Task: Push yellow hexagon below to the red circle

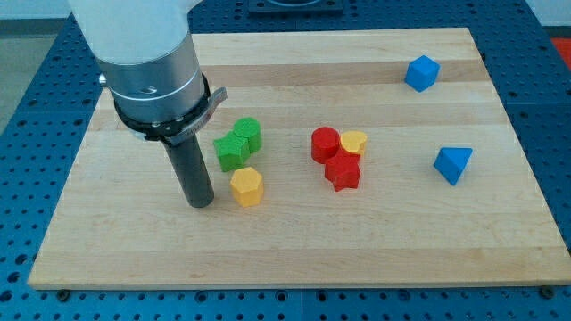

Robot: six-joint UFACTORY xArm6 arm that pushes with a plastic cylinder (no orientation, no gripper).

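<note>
The yellow hexagon (247,187) lies on the wooden board left of centre. My tip (200,203) rests on the board just to its left, a small gap apart. The red circle (325,144) sits right of centre, touching a yellow heart (354,143) on its right and a red star (343,170) below it. The hexagon is left of and a little lower than the red circle.
A green circle (247,133) and a green star (233,152) sit just above the hexagon. A blue cube (422,73) is at the upper right and a blue triangle (453,164) at the right. The board's bottom edge (294,283) runs below.
</note>
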